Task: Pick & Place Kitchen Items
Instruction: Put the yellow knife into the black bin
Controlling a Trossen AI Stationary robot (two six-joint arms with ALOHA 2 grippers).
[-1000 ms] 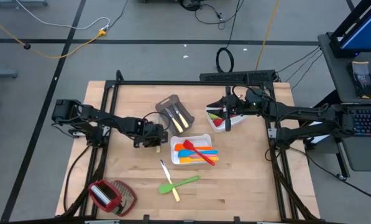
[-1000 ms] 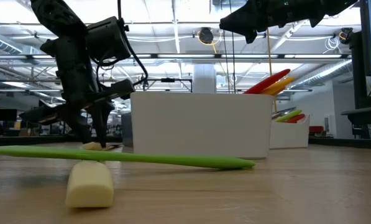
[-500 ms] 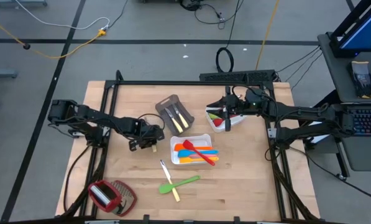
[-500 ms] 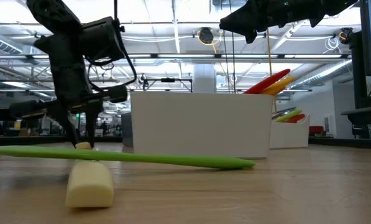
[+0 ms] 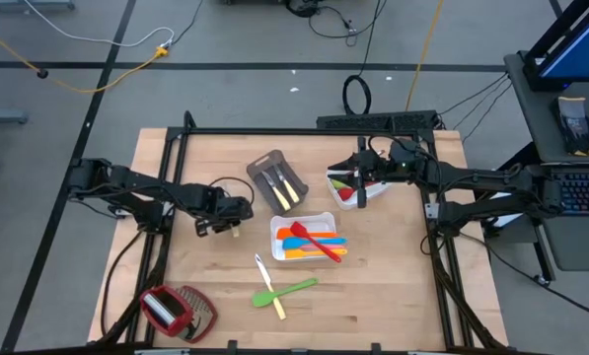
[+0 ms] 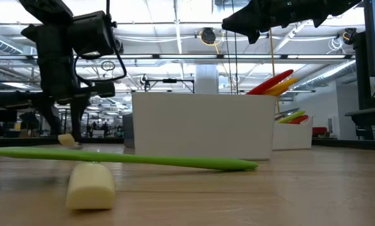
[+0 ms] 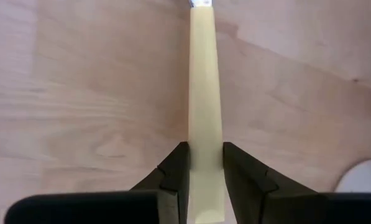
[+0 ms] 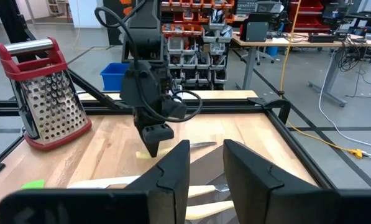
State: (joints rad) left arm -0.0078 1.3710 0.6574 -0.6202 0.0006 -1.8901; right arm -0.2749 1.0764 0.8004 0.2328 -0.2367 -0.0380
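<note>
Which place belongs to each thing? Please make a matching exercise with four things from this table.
Things:
1. green spatula
2. red utensil
3. grater
4. pale-handled knife

Places:
A. clamped in the left claw
B. inside the white tray
C. by the table corner on the left arm's side
D. on bare wood, outside the white tray

Pairs: 1-D, 2-B, 3-C, 4-A
</note>
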